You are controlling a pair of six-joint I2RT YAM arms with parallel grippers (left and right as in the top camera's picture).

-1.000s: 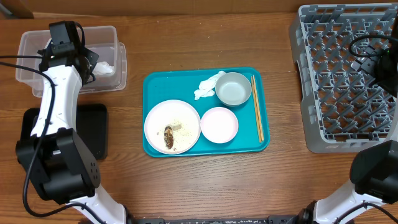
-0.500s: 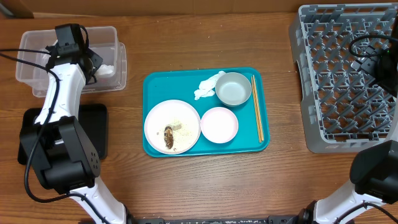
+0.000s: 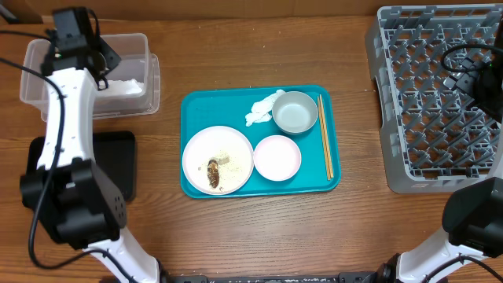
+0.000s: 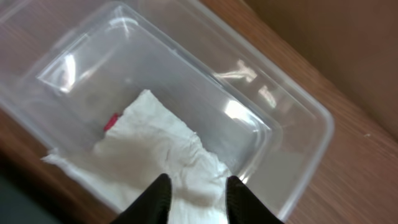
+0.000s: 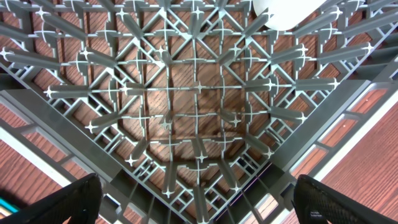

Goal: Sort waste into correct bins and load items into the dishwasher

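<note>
Left gripper point(image 4: 196, 202): is being held above the clear tub point(image 3: 35, 63), its fingers parted by a modest gap; nothing is being gripped.
Clear tub contents: a crumpled white tissue point(image 4: 168, 155) is being contained on the floor, with a red wrapper point(image 4: 112, 121) showing at its edge.
Right gripper point(image 5: 199, 208): is being held over the grey dish rack point(image 3: 416, 110), its fingers spread wide; nothing is being carried.
Teal tray point(image 3: 192, 106): is being occupied by the large white plate point(image 3: 232, 145), the pinkish plate point(image 3: 277, 157), the grey-green bowl point(image 3: 295, 112), the chopsticks point(image 3: 324, 137) and a second tissue point(image 3: 262, 108).
Large white plate: a brown scrap point(image 3: 213, 174) and white crumbs point(image 3: 224, 157) are being borne on it.
Second tissue: is being noted just beside the bowl's left rim.
Chopsticks: are being noted along the teal tray's right side.
Black tray point(image 3: 118, 161): is being partly covered by the left arm, near the tub.
</note>
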